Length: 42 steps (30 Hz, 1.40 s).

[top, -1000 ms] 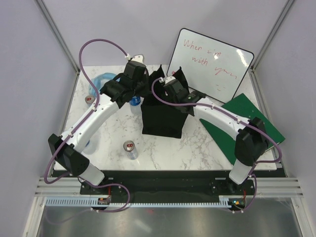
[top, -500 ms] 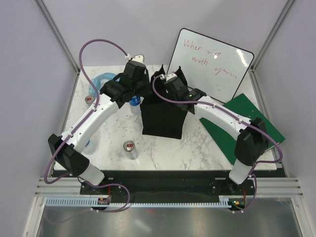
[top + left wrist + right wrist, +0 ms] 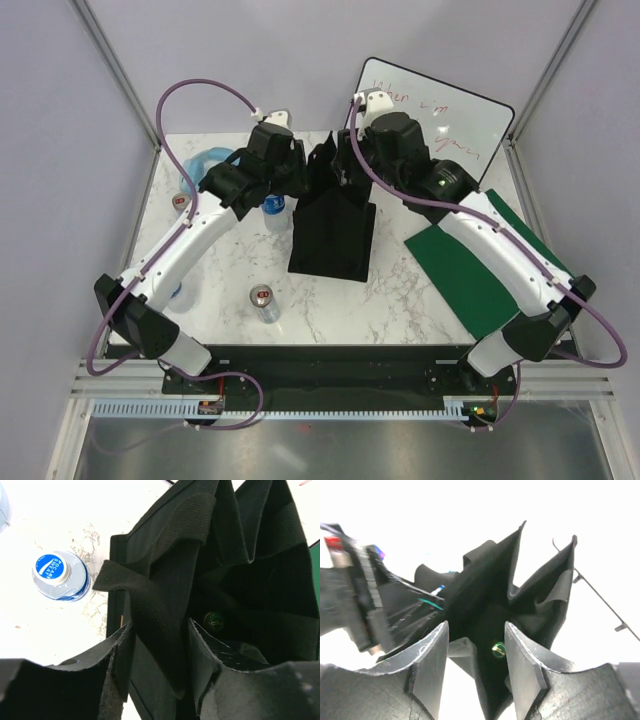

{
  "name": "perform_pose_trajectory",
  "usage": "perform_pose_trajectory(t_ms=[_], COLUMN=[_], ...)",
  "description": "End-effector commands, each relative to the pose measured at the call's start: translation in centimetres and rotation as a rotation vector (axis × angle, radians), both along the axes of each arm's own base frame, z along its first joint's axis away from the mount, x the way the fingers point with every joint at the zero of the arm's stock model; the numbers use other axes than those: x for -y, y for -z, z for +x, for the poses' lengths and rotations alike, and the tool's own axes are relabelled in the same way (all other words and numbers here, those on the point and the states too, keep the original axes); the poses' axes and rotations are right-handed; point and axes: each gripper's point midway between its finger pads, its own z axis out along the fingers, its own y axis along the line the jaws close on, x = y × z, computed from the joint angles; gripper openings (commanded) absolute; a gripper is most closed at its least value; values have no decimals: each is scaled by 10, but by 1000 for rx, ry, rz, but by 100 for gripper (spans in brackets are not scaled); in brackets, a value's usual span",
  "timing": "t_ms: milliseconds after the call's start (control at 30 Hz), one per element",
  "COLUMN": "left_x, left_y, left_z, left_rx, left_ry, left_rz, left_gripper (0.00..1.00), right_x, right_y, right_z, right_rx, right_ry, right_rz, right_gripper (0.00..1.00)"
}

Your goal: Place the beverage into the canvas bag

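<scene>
The black canvas bag [image 3: 330, 240] stands upright mid-table with its mouth spread. Deep inside it shows the green cap of a beverage [image 3: 215, 620], also seen as the green cap [image 3: 498, 649] in the right wrist view. My left gripper [image 3: 300, 178] is at the bag's left top edge. It is open [image 3: 160, 630], and a black handle strap [image 3: 155, 605] runs loosely between its fingers. Higher up, over the back of the bag's mouth, my right gripper [image 3: 345, 165] hangs open [image 3: 476, 630] and holds nothing.
A clear bottle with a blue cap [image 3: 272, 205] stands just left of the bag. A can [image 3: 263, 300] sits near the front, another can [image 3: 181, 201] at far left. A whiteboard [image 3: 440, 120] leans at the back right, with a green board [image 3: 470, 270] lying below it.
The right arm has lifted up and back out of the bag's mouth, its jaws widening. The left jaws have opened off the bag's handle.
</scene>
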Motion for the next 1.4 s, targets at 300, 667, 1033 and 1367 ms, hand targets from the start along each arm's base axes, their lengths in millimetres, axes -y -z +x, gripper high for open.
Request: perform_pose_trajectory(t_ms=[300, 667, 1033, 1367], left_x=[-25, -134, -151, -164], left_y=[-45, -78, -57, -35], left_z=[-9, -21, -40, -33], left_rx=[60, 115, 23, 9], left_ry=[-12, -188, -147, -210], left_rz=[-44, -54, -181, -169], left_gripper=[73, 100, 100, 100], right_x=[-30, -113, -186, -195], right_y=[-61, 6, 102, 175], right_z=[-89, -161, -193, -198], right_rx=[32, -66, -187, -236], right_ry=[-253, -400, -492, -478], right_rz=[172, 51, -106, -266], right_gripper=[60, 68, 71, 74])
